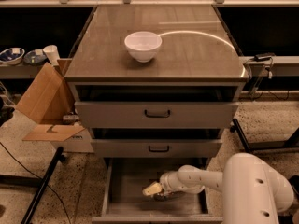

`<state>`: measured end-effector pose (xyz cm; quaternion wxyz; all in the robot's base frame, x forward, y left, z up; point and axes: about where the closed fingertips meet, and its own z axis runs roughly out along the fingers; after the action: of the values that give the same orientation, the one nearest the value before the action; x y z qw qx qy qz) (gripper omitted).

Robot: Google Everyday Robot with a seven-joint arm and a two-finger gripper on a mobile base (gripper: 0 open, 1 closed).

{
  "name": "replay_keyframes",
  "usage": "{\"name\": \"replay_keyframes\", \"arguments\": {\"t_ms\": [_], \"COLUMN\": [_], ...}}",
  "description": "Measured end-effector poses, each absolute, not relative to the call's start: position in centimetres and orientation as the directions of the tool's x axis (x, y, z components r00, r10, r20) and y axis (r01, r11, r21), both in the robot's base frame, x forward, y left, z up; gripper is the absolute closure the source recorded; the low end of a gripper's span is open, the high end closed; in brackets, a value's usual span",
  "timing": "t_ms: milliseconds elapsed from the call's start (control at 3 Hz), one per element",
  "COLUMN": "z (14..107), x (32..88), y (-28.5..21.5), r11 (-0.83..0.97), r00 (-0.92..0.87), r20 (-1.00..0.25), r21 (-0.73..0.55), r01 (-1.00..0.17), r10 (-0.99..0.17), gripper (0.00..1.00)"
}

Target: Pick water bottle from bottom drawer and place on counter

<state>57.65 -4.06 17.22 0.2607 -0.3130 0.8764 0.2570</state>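
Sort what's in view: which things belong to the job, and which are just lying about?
Job:
bottom drawer, open
gripper, inside that drawer
counter
water bottle: I cannot make it out by the gripper

Lying about:
white bowl on the counter
cardboard box left of the cabinet
dishes on the left shelf

Cream hand (152, 189) in grey bottom drawer (127, 183)

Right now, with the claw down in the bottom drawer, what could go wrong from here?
The claw sits low inside the bottom drawer, with the middle drawer front just above and behind it, so lifting carelessly could knock the arm against it. I cannot make out the water bottle by the claw, so the grasp may miss. The white bowl stands on the counter and could get bumped.
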Motion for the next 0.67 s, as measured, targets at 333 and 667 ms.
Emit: {"name": "replay_keyframes", "arguments": {"t_ms": [333, 667], "z": [17.88, 17.70], "x": [57.86, 58.19], "y": [-4.88, -5.12], "r11": [0.664, 0.628], "r00": [-0.640, -0.590], "r20": [-0.589, -0.574], "r21": [0.220, 0.160], "r01": [-0.715, -0.761], "r10": [-0.494, -0.568], "gripper": [0.00, 0.00]}}
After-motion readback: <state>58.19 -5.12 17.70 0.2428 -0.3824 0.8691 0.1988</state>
